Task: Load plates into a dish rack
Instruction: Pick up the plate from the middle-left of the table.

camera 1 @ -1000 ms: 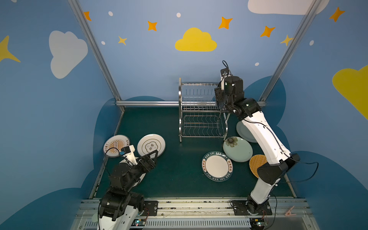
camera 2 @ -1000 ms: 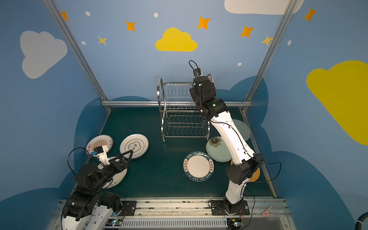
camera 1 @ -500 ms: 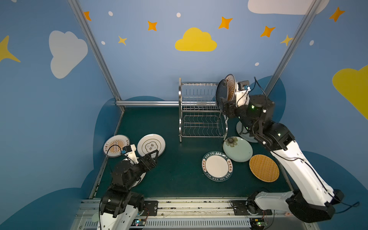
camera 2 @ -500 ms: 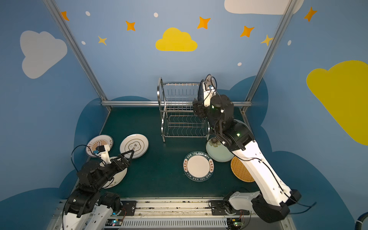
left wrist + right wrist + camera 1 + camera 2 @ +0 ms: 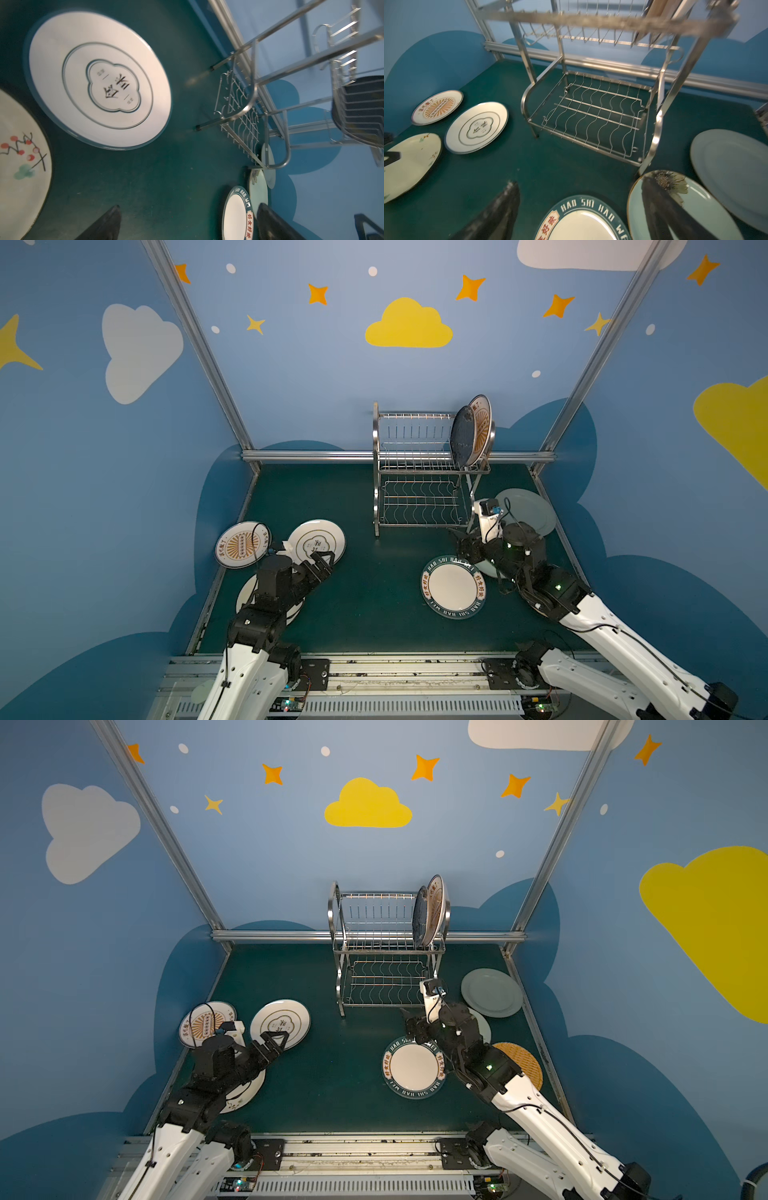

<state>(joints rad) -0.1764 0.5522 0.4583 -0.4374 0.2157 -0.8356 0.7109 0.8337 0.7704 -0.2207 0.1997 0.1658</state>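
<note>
Plates (image 5: 280, 1023): black plate (image 5: 461, 437) and sunburst plate (image 5: 483, 427) stand in the dish rack (image 5: 376, 472), upper tier, right end; the rest lie flat on the mat (image 5: 374, 497). Risk: lettered plate (image 5: 452, 592) sits just beside flower plate (image 5: 708, 207), so a rim pinch may catch both. Right gripper (image 5: 579, 187) hovers over them, jaws wide, empty. Left gripper (image 5: 189, 207) likewise wide, empty.

The green-rimmed plate (image 5: 453, 587) reads "HAO SHI HAO WEI" around its rim (repeated, with Chinese characters).
</note>
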